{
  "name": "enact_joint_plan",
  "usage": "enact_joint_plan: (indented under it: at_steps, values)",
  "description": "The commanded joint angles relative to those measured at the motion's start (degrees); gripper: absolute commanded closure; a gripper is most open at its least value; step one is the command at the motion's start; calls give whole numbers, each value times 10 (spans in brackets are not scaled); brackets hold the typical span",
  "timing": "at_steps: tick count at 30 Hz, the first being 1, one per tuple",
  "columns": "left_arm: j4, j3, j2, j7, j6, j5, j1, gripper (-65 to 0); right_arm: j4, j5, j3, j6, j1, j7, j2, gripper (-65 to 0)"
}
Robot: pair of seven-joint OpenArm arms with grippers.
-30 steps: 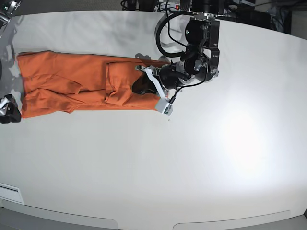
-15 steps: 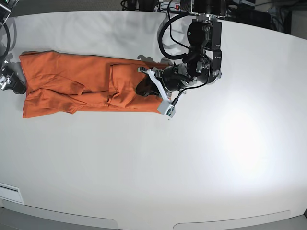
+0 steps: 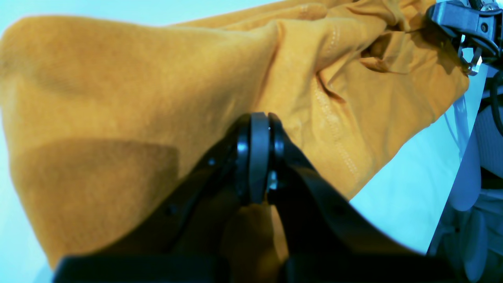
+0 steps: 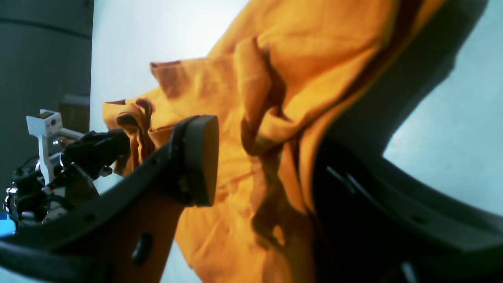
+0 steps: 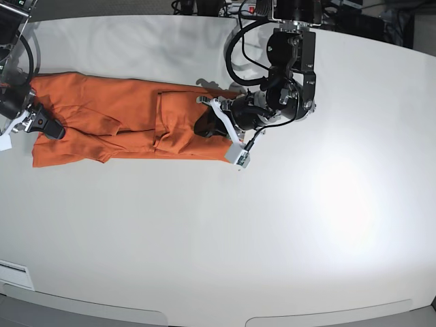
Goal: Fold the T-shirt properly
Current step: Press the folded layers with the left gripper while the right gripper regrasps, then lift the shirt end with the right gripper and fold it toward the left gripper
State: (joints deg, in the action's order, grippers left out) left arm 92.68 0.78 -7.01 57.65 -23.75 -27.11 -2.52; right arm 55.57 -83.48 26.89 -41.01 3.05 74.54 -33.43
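T-shirt (image 5: 129, 126) lies folded into a long orange strip on the table (image 5: 286, 225), its long axis running left to right in the base view, along the far side. At its left end the right gripper (image 5: 42, 122) stands spread, its jaws straddling the cloth; a second ago it sat higher, off the corner. At the right end the left gripper (image 5: 204, 126) is pressed together, pinching a fold of the T-shirt, and has barely shifted.
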Motion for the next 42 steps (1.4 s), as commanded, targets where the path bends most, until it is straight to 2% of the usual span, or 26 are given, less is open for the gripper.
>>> enact_joint_plan:
  at_steps: [1,3,4,6,7,9,12,17,18,21,22,24,30,35,38,42]
  values:
    - [8,0,-2,2,5,5,6,0,-2,39,-4,10,13,25,-5,-312]
    - [8,0,-2,2,5,5,7,0,-2,40,-4,10,21,-3,-5,-274]
    - [8,0,-2,2,5,5,7,0,-2,40,-4,10,22,-13,-5,-221]
    - [8,0,-2,2,4,5,8,0,-2,48,-4,10,21,-22,-5,-53]
    - [8,0,-2,2,2,0,8,0,-2,50,-4,10,20,-29,-6,0]
    - [8,0,-2,3,-14,-14,8,0,-1,62,-2,10,19,-50,-6,0]
    - [11,0,-1,13,-45,-56,10,0,7,65,-2,10,11,-52,-8,0]
    - [39,-1,-1,63,-116,-184,25,0,76,128,-1,10,9,-51,-10,0]
    - [46,-1,-1,75,-126,-205,28,-32,96,148,0,10,9,-51,-11,0]
    - [67,-1,-1,97,-145,-238,33,-196,161,202,17,10,9,-52,-11,0]
    - [71,-1,-1,97,-149,-238,33,-229,184,211,27,10,9,-52,-11,0]
    - [75,-2,1,97,-153,-237,33,-249,230,222,48,10,13,-52,-11,0]
    - [75,-2,38,97,-153,-211,33,-248,384,217,104,10,57,-56,-9,0]
    - [75,-2,75,93,-153,-211,33,-248,493,155,106,10,101,-56,2,0]
    - [75,-5,90,92,-153,-205,33,-248,550,123,106,10,117,-55,37,0]
    - [75,-21,92,92,-153,-206,33,-248,595,81,100,10,117,-51,100,0]
